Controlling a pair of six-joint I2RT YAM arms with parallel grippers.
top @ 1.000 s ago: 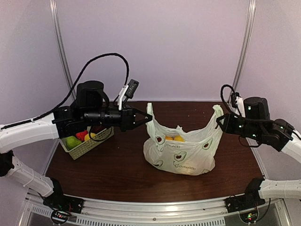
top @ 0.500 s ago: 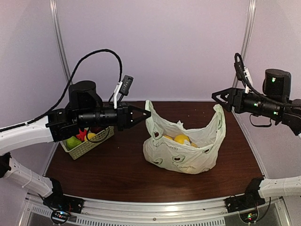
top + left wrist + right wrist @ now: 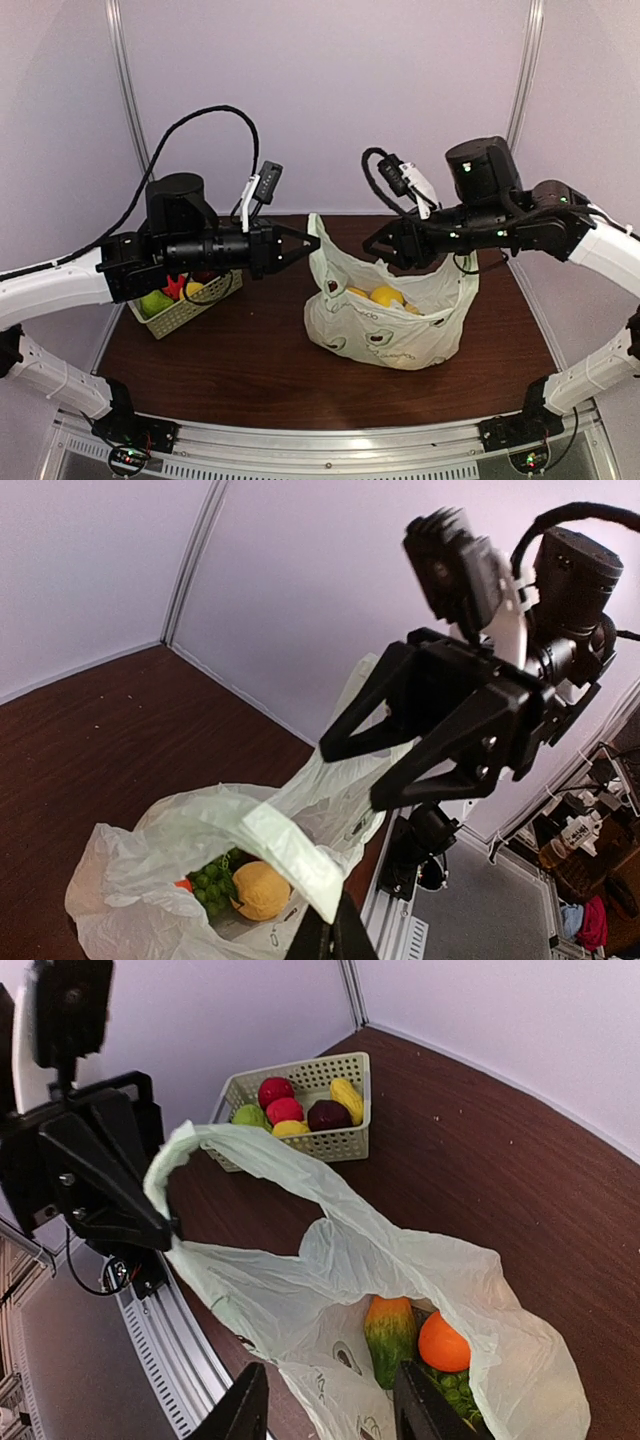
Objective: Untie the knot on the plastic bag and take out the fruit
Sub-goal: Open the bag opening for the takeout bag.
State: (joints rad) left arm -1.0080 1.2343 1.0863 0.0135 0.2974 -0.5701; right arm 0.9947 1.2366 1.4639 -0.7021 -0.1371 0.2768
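The plastic bag (image 3: 390,325) sits mid-table with its mouth open. My left gripper (image 3: 308,243) is shut on the bag's left handle (image 3: 290,855) and holds it up taut. Over the bag's mouth hovers my right gripper (image 3: 374,246), open, with nothing between its fingers (image 3: 420,1400). Inside the bag lies the fruit: an orange one (image 3: 443,1343), a green-and-orange one (image 3: 390,1332), green grapes (image 3: 210,880) and a yellow round one (image 3: 386,295). I see no knot; the two handles stand apart.
A pale slotted basket (image 3: 190,312) at the left holds red, yellow, green and dark purple fruit (image 3: 285,1112), partly under my left arm. The table's near edge with its metal rail (image 3: 160,1350) runs close beside the bag.
My right gripper let go of the bag's right handle, rose, then swung left over the bag's mouth. The right side of the bag stayed up. My left gripper keeps its handle.
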